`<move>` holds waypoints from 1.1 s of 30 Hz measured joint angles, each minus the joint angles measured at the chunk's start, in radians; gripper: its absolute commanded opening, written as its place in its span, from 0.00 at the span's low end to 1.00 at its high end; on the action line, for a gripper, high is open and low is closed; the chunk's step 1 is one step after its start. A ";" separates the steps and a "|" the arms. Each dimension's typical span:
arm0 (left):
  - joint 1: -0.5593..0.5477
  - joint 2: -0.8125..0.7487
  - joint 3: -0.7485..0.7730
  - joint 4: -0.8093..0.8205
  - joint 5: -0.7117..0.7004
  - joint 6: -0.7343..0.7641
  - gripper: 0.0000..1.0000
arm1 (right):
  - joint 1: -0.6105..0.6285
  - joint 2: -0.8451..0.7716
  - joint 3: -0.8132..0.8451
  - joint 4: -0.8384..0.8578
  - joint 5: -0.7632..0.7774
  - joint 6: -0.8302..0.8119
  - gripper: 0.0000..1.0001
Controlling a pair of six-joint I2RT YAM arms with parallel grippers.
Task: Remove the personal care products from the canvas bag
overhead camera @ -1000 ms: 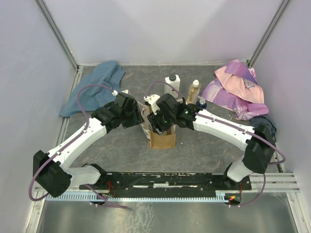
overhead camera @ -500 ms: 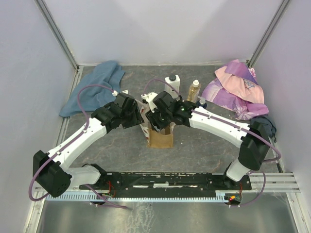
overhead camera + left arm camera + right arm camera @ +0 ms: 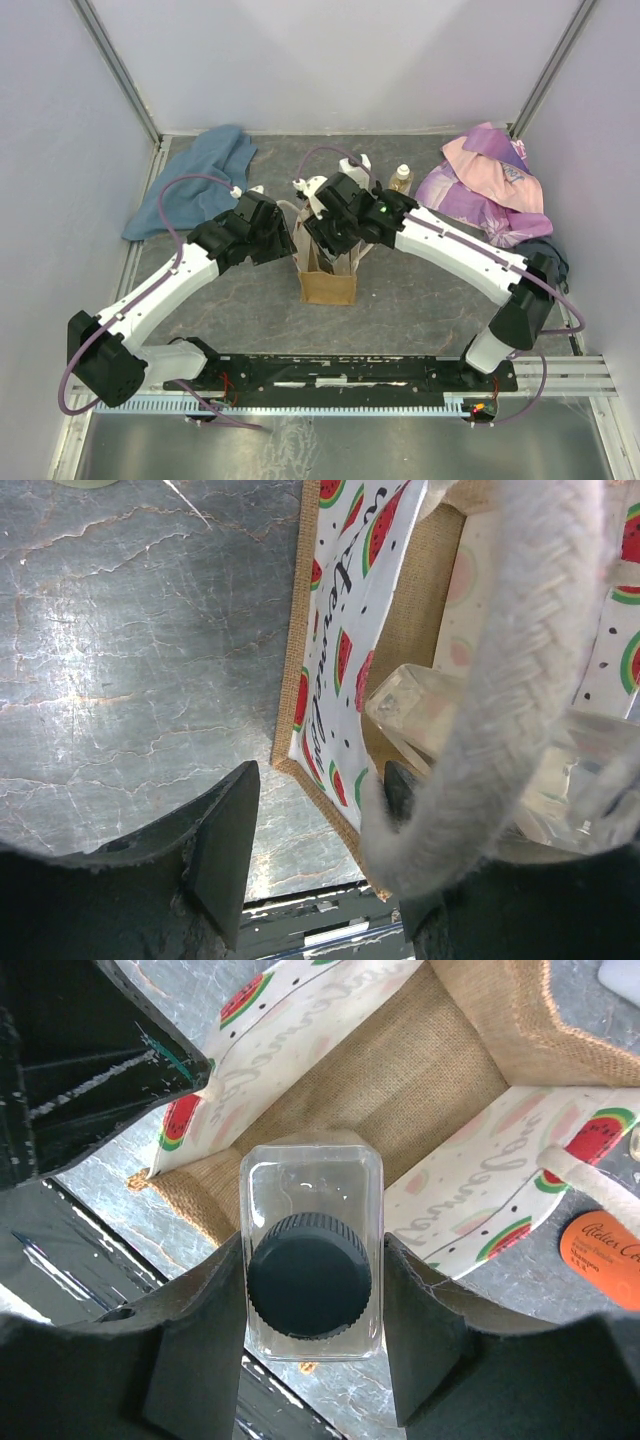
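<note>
The canvas bag (image 3: 327,283) stands upright mid-table, its watermelon-print lining and burlap floor (image 3: 425,1070) showing from above. My right gripper (image 3: 312,1300) (image 3: 332,243) is shut on a clear rectangular bottle (image 3: 311,1260) with a dark ribbed cap, held over the bag's mouth. My left gripper (image 3: 320,830) (image 3: 283,236) is at the bag's left rim with its jaws apart. A cream rope handle (image 3: 520,680) drapes over its right finger (image 3: 398,785). The bag's printed wall (image 3: 335,670) lies between the fingers. The clear bottle (image 3: 420,705) also shows there.
A white bottle (image 3: 356,164) and a pale cream-capped bottle (image 3: 401,178) stand behind the right arm. An orange-labelled item (image 3: 603,1245) lies beside the bag. A blue cloth (image 3: 200,175) lies far left, a pink-purple cloth (image 3: 485,185) far right. Metal rails run along the near edge.
My right gripper has lifted up and back out of the bag with the clear bottle, closing slightly. The bag's handles now show. The left arm has held still.
</note>
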 measured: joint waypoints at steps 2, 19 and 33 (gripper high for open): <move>0.000 0.000 0.000 0.000 0.000 0.000 0.60 | 0.000 -0.003 0.021 -0.013 0.006 0.003 0.31; 0.000 -0.021 -0.018 0.000 -0.010 -0.001 0.61 | -0.004 -0.077 0.341 -0.162 0.189 -0.027 0.34; 0.000 -0.045 -0.030 -0.033 -0.051 0.000 0.63 | -0.171 -0.161 0.401 -0.137 0.267 -0.054 0.36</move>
